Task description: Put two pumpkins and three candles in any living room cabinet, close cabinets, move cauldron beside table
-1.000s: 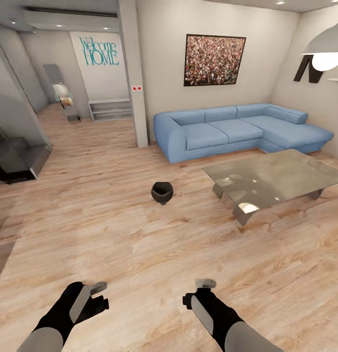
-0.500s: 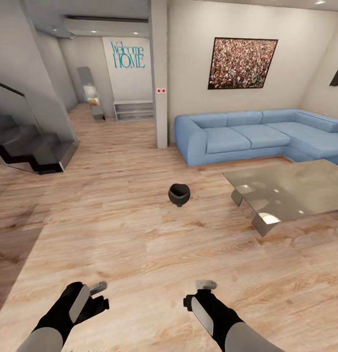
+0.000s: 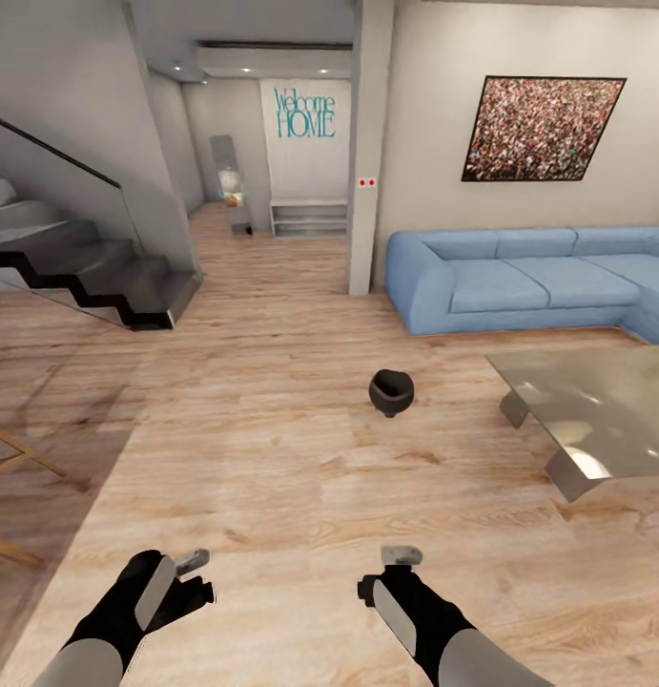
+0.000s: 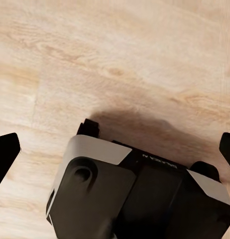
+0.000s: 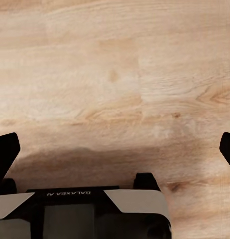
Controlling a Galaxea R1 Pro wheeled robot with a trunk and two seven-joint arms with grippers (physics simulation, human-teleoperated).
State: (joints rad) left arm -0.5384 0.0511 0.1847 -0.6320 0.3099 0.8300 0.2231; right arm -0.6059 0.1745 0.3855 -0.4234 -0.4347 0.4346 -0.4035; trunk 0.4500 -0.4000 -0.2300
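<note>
Plank floor (image 3: 272, 458) is stretching ahead; cauldron (image 3: 391, 391) is sitting at 12 o'clock, table (image 3: 606, 401) at 2. My left gripper (image 4: 115, 144) and right gripper (image 5: 115, 149) are gaping wide, holding nothing.

Light plank floor (image 3: 272, 458), blue sofa (image 3: 520, 281), dark staircase (image 3: 91, 272).
</note>
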